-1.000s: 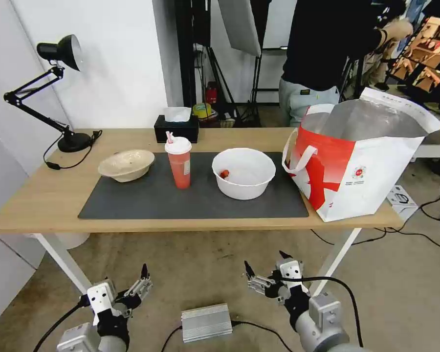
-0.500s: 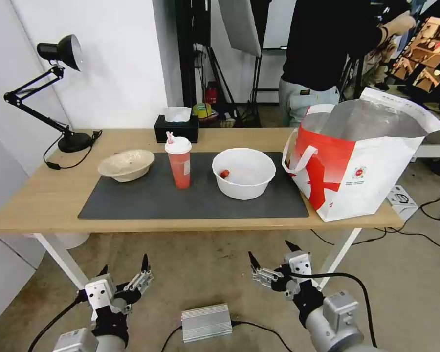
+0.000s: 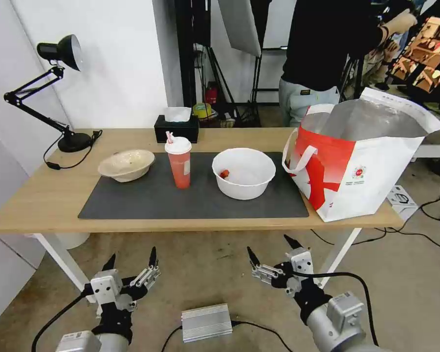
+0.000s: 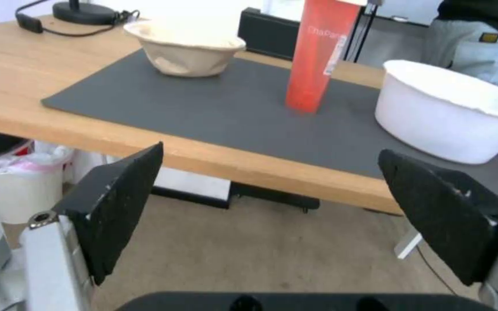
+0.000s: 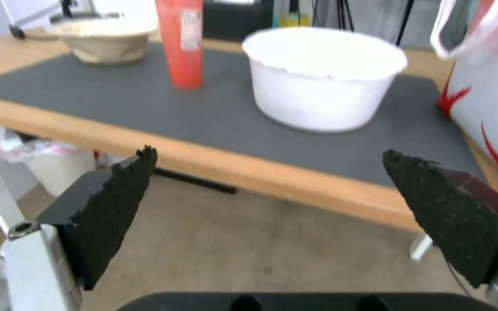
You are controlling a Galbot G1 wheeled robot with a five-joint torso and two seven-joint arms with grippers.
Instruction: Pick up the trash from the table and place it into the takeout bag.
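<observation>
Right now both sets of jaws stand wide apart and hold nothing: your left gripper and right gripper hang above the level of the table top, short of its edge. On the mat sit the pulp bowl, the cup and the white bowl; the bag stands open just beside the white bowl. I'd move the right gripper in over the edge first, then take the white bowl by its rim, since its wall probably flexes and something small and red lies inside.
</observation>
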